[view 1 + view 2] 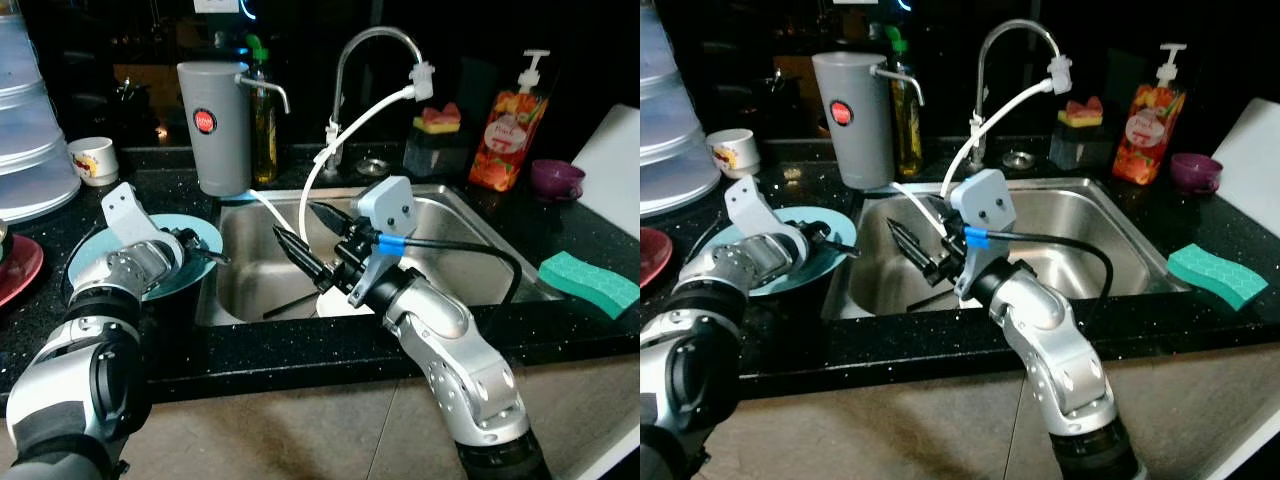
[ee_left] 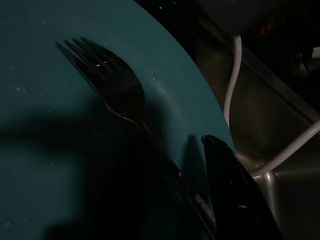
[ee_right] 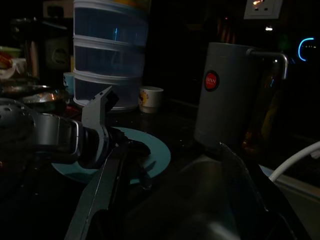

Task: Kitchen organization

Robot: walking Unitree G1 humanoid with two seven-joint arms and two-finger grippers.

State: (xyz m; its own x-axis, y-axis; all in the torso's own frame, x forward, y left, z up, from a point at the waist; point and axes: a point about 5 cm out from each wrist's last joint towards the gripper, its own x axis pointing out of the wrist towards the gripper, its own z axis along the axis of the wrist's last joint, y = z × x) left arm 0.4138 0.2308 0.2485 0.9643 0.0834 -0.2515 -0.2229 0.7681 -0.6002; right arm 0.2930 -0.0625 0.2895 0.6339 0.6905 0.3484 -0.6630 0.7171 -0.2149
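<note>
A teal plate (image 1: 200, 232) lies on the black counter to the left of the sink (image 1: 470, 250). My left gripper (image 1: 205, 255) is low over the plate, open over the handle of a dark metal fork (image 2: 112, 85), with the tines pointing out across the plate. Over the sink's left half, my right gripper (image 1: 293, 220) is open, its fingers spread and pointing toward the plate, with nothing between them. A white dish (image 1: 335, 302) and a dark utensil (image 1: 290, 305) lie in the basin below it.
A grey jug (image 1: 213, 130) and an oil bottle stand behind the plate. The tap (image 1: 370, 60) trails a white hose into the sink. A green sponge (image 1: 590, 280), soap bottle (image 1: 510, 130) and purple cup (image 1: 555, 178) sit on the right; a mug (image 1: 92, 160), a container stack and a red plate (image 1: 15, 270) on the left.
</note>
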